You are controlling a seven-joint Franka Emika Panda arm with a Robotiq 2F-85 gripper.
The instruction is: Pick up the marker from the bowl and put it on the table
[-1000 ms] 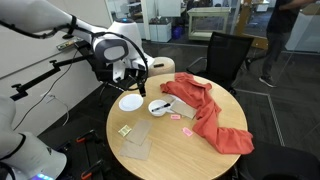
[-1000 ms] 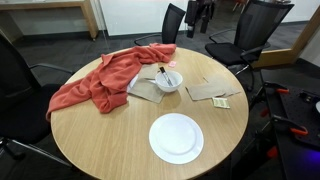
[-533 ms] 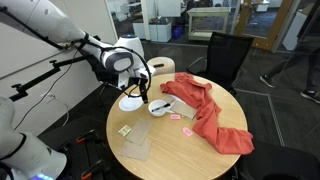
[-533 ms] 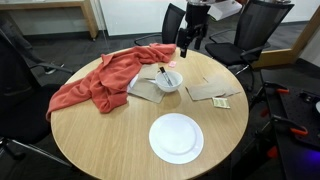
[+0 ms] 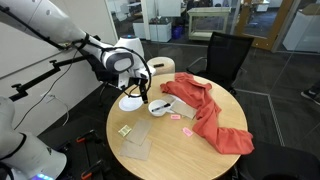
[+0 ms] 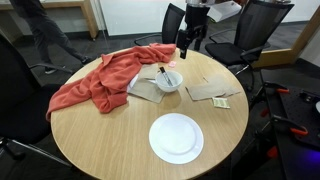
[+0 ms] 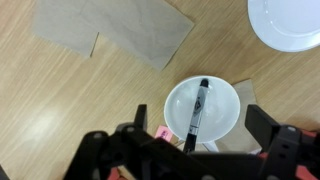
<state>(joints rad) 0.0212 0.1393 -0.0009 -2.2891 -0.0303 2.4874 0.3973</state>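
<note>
The dark marker [image 7: 197, 112] lies slanted inside the small white bowl [image 7: 222, 100], one end propped on the rim. In both exterior views the bowl [image 5: 160, 106] [image 6: 168, 82] stands near the middle of the round wooden table [image 5: 175, 152] [image 6: 90, 140], and the marker [image 6: 161, 72] sticks up out of it. My gripper [image 7: 202, 116] is open and empty, hovering above the bowl with a finger on each side. It shows in both exterior views [image 5: 136, 88] [image 6: 189, 42], well above the tabletop.
A flat white plate [image 5: 130, 102] [image 6: 176, 137] [image 7: 290, 22] lies near the bowl. A red cloth [image 5: 208, 112] [image 6: 100, 80] is draped over one side of the table. Brown paper sheets [image 7: 110, 30] and a small pink item [image 7: 160, 134] lie beside the bowl. Office chairs ring the table.
A second ago the arm was higher and farther back; it has come down toward the bowl. In the last half second it has held still.
</note>
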